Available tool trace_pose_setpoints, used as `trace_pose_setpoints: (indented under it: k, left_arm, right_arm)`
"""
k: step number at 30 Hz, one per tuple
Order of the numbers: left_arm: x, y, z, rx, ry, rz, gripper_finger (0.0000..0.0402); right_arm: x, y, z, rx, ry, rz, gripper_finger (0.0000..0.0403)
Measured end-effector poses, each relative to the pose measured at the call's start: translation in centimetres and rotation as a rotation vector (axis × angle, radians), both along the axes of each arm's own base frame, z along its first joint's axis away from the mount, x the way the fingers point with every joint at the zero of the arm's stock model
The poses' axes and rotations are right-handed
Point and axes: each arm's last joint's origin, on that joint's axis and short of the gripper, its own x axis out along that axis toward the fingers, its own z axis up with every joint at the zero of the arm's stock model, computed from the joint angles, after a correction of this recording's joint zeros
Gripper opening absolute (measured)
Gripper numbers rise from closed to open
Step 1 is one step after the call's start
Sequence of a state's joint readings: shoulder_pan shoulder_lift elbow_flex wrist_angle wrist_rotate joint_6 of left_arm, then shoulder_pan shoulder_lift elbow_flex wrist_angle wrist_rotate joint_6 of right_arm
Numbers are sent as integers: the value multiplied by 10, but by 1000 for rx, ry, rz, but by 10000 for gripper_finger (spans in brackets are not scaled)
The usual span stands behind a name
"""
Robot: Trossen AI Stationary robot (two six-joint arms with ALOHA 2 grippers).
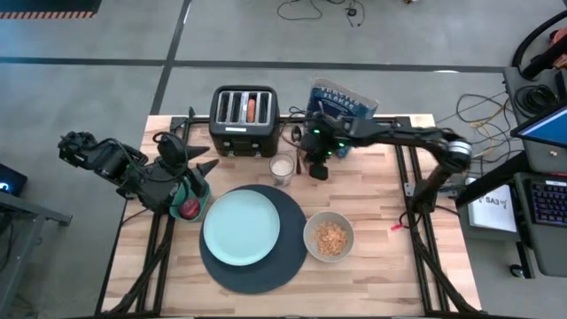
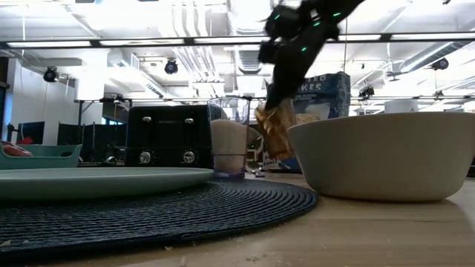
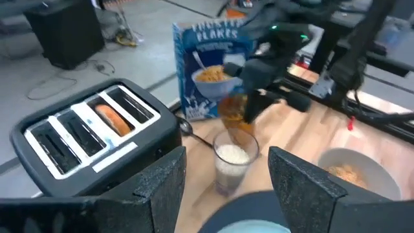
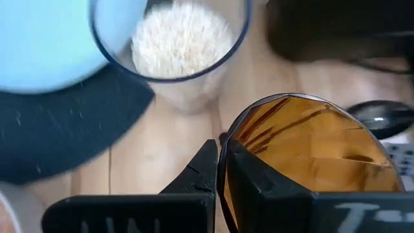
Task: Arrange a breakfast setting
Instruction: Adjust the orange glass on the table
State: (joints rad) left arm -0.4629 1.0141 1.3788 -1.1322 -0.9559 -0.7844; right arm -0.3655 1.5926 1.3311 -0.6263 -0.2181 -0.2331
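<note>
My right gripper (image 1: 315, 165) is shut on the amber glass (image 3: 234, 114), above the table between the cereal box (image 1: 342, 100) and a clear glass. The pale blue plate (image 1: 241, 227) lies on the dark blue mat (image 1: 266, 270). The cream bowl (image 1: 329, 237) with cereal stands to the mat's right. The dark spoon (image 3: 193, 132) lies by the box. The bagel (image 1: 252, 108) sticks out of a toaster slot. The dark red fruit (image 1: 189, 209) lies in a teal dish. My left gripper (image 3: 226, 194) is open and empty beside that dish. My right gripper pinches the amber glass's rim (image 4: 224, 150), one finger (image 4: 255, 184) inside the glass and the other (image 4: 202, 173) outside. The fingers come down from above at a slant. The glass hangs tilted below them, clear of the table in the low view (image 2: 274, 130).
The black toaster (image 1: 245, 117) stands at the far edge. A clear glass with white contents (image 1: 282, 168) stands just left of the held glass. The teal dish (image 1: 197, 202) sits left of the mat. Bare wood shows at the table's right and near left.
</note>
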Motion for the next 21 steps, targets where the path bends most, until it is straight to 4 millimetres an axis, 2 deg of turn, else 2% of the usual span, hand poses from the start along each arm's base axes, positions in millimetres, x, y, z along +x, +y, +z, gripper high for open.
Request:
trace_pose_setpoints:
  k: [3,6,12,16,21]
  left_arm:
    - [1,0,2,29,-26,35,201]
    - [2,0,4,49,-50,50,201]
    - [5,2,9,68,-111,105,201]
    - [6,2,12,75,-158,143,201]
    - [6,2,20,68,-200,164,201]
  right_arm:
    - [-20,17,5,-15,-86,-82,12]
    - [-42,39,4,-58,-92,-140,12]
    - [-81,81,-14,-160,-136,-299,12]
    - [-94,94,-33,-188,-214,-432,12]
    - [-101,99,-52,-187,-186,-476,13]
